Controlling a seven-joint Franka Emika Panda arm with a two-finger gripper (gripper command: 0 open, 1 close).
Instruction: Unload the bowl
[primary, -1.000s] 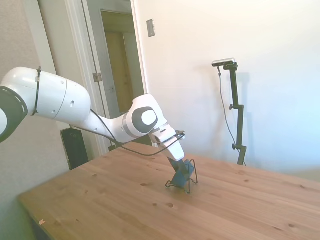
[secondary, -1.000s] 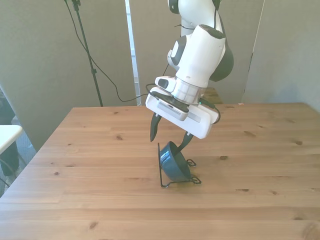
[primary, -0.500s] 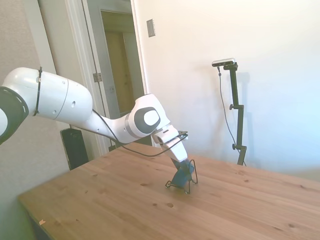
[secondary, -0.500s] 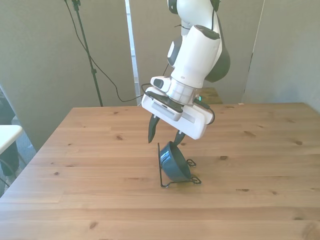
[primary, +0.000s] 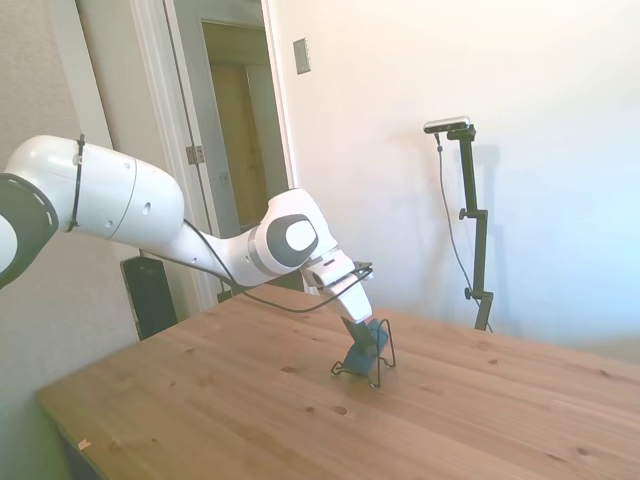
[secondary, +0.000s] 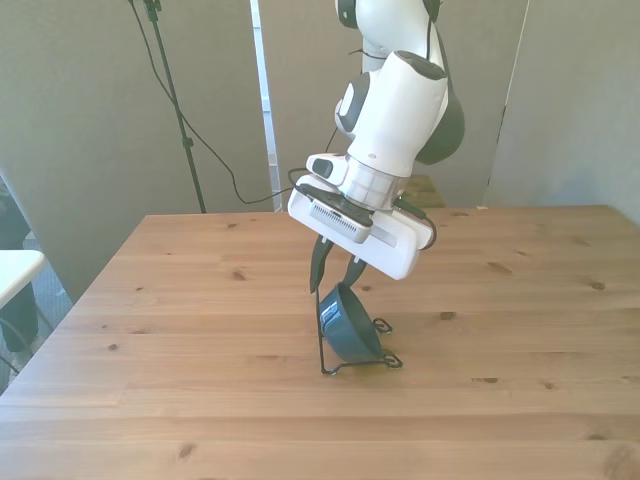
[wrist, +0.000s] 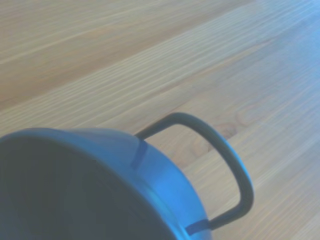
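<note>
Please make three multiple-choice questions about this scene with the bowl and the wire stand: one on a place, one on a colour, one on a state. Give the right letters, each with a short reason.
1. Where is the bowl?
A. flat on the table
B. leaning on edge in the wire stand
C. lifted in the air

2. What colour is the bowl?
A. red
B. white
C. blue to dark teal

3. How is the claw?
A. fingers drawn near each other at the bowl's upper rim
B. spread wide, far from the bowl
C. resting on the table

Answers: 1 B, the front view shows it tilted in the stand. 2 C, the wrist view shows blue. 3 A, the front view shows the fingers close at the rim.
</note>
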